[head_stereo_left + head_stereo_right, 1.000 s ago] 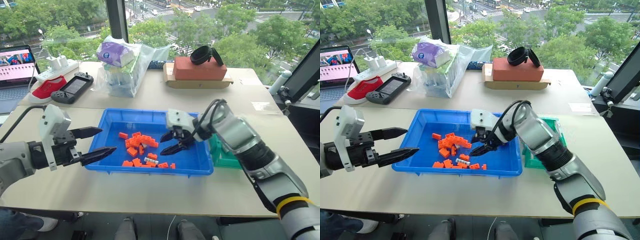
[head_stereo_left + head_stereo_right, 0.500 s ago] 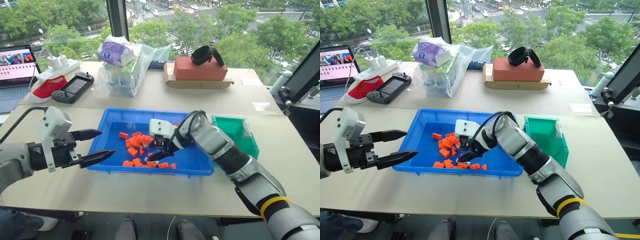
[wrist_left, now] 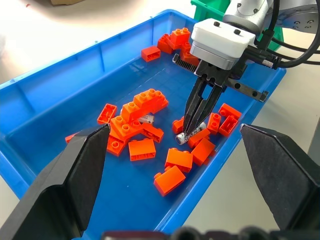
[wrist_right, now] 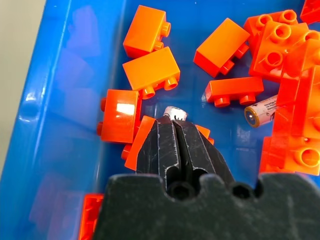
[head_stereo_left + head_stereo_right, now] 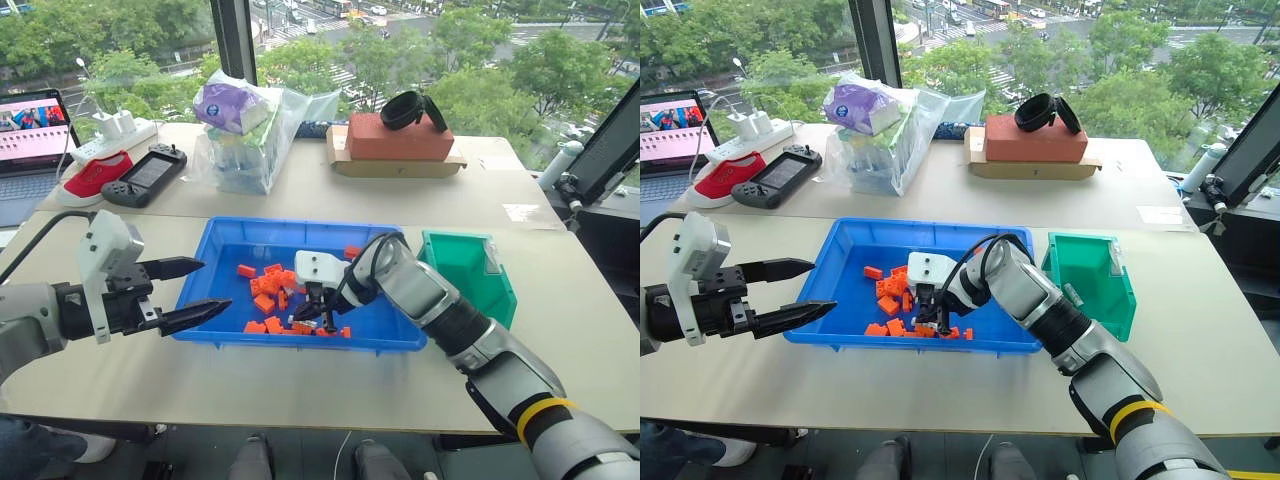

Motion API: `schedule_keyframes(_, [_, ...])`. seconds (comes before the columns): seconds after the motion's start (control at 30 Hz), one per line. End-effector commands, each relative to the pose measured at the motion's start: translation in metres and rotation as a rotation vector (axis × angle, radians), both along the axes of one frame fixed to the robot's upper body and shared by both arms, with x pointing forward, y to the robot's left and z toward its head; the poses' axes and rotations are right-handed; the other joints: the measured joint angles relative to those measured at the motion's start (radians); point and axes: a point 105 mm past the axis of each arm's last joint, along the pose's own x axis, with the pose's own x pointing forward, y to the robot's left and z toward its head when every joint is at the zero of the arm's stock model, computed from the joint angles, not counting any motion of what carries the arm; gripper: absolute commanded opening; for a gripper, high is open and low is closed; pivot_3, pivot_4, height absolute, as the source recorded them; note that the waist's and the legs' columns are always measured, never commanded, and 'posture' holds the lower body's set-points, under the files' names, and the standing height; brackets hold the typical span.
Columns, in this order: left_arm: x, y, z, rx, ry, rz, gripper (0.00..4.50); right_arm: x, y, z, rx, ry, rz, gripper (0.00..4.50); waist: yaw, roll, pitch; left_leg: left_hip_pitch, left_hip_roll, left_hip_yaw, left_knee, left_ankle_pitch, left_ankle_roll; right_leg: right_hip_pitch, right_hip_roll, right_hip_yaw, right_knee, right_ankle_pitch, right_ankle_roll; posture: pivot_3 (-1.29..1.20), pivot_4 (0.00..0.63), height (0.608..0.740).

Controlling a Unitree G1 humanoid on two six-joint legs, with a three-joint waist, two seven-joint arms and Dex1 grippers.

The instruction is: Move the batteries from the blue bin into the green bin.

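Currently the right gripper (image 3: 192,131) has its fingers clenched empty over a battery (image 3: 184,136) among orange bricks (image 3: 141,105) near the blue bin's (image 5: 300,338) front edge. Next: open, grasp the battery, lift, carry to the green bin (image 5: 480,295). Left gripper (image 5: 195,292) hangs released.

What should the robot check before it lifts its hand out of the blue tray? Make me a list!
1. Right gripper shut on a battery: not ok, the black fingers are shut empty over a small grey cylinder whose end pokes out at their tips.
2. Bricks caught in the grip: cannot tell, orange bricks crowd right against the fingertips.
3. Green bin ready for the drop: ok, it sits open beside the blue bin.
4. Left gripper out of the way: ok, it hovers open at the tray's other end.
5. More batteries left: ok, a second battery lies among the bricks.
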Motion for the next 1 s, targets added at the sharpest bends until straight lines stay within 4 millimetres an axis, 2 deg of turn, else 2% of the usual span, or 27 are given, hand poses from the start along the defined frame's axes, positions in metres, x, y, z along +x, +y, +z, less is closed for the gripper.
schedule_keyframes(0.03, [-0.001, -0.003, 0.008, 0.007, -0.041, -0.017, 4.5, -0.001, 0.001, 0.005, 0.0, -0.034, 0.026, 0.05, 0.0, 0.0, 0.0, 0.0, 0.0, 0.0, 0.0, 0.0, 0.0, 0.0, 0.0, 0.0, 0.0, 0.0, 0.0, 0.0, 0.15, 0.74])
schedule_keyframes(0.33, [0.001, -0.004, 0.007, 0.013, -0.044, -0.015, 4.5, -0.006, -0.004, -0.006, -0.054, -0.014, 0.047, 0.05, 0.0, 0.0, 0.0, 0.0, 0.0, 0.0, 0.0, 0.0, 0.0, 0.0, 0.0, 0.0, 0.0, 0.0, 0.0, 0.0, 0.15, 0.74])
schedule_keyframes(0.6, [0.001, -0.004, 0.005, 0.019, -0.045, -0.014, 4.5, 0.004, -0.01, -0.017, -0.109, -0.019, -0.012, 0.05, -0.001, 0.0, -0.001, 0.0, 0.0, 0.0, 0.0, 0.0, 0.0, 0.0, 0.0, 0.0, 0.0, 0.0, 0.0, 0.0, 0.15, 0.74])
schedule_keyframes(0.63, [0.001, -0.004, 0.006, 0.019, -0.045, -0.013, 4.5, 0.006, -0.011, -0.017, -0.112, -0.025, -0.018, 0.6, -0.001, 0.0, -0.001, 0.0, 0.0, 0.0, 0.0, 0.0, 0.0, 0.0, 0.0, 0.0, 0.0, 0.0, 0.0, 0.0, 0.15, 0.74])
schedule_keyframes(0.7, [0.0, -0.003, 0.006, 0.018, -0.045, -0.011, 4.5, 0.008, -0.01, -0.017, -0.111, -0.038, -0.029, 1.04, 0.0, -0.001, -0.001, 0.001, 0.0, 0.0, 0.0, 0.0, 0.0, 0.001, 0.0, 0.0, 0.0, 0.0, 0.0, 0.0, 0.15, 0.74])
schedule_keyframes(1.0, [-0.002, 0.001, 0.005, 0.022, -0.035, 0.0, 4.5, 0.01, -0.015, -0.019, -0.136, -0.042, -0.034, 4.19, 0.0, -0.001, -0.001, 0.001, 0.0, 0.0, 0.0, 0.0, 0.0, 0.001, 0.0, 0.0, 0.0, 0.0, 0.0, 0.0, 0.15, 0.74])
